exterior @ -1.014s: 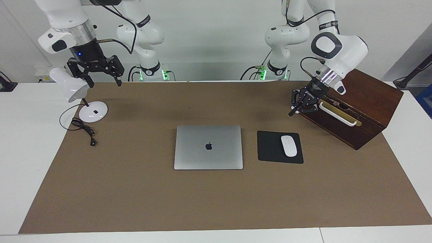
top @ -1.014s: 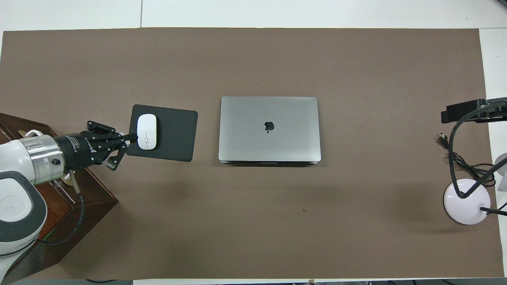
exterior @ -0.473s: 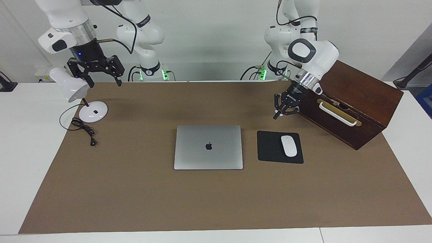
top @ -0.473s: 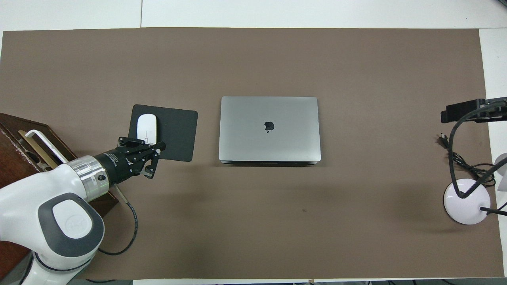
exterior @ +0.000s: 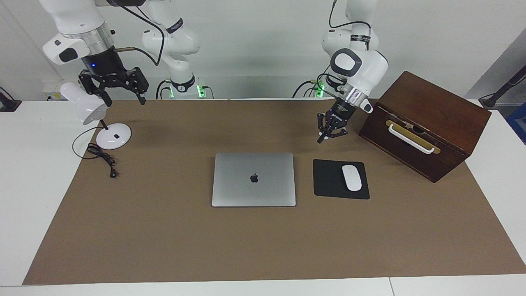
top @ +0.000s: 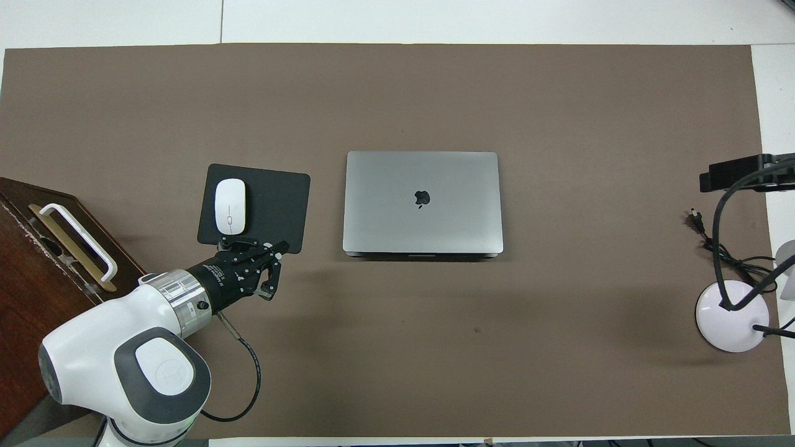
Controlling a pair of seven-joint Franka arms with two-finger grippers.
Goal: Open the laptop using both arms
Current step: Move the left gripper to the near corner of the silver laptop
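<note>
Task progress: nothing of the opening is done; lid down, no gripper touching it. All of it is left: both arms must reach the machine, one to steady the base, one to lift the lid, by my judgement.
Laptop: thin silver-grey rectangular laptop (exterior: pixel 254 179) with dark apple logo, shut flat on the brown mat (exterior: pixel 263 246), about midway between the worktop's 2 ends.
Left gripper: black two-finger left gripper (exterior: pixel 320 139), fingertips pressed together, holding nothing, in the air over the mat beside the mouse pad's robot-side edge, apart from the laptop.
Right gripper: black two-finger right gripper (exterior: pixel 125 98), fingers spread, empty, waiting above the mat's corner at the right arm's end, over the lamp.
Container: 1 dark brown wooden box (exterior: pixel 427 123) with white handle, at the left arm's end of the worktop; closed, contents not visible.
Mouse pad: black rectangular mouse pad (exterior: pixel 328 181) just beside the laptop, carrying 1 white oval mouse (exterior: pixel 351 177).
Lamp: white desk lamp (exterior: pixel 111 135) with black cord, at the right arm's end.
</note>
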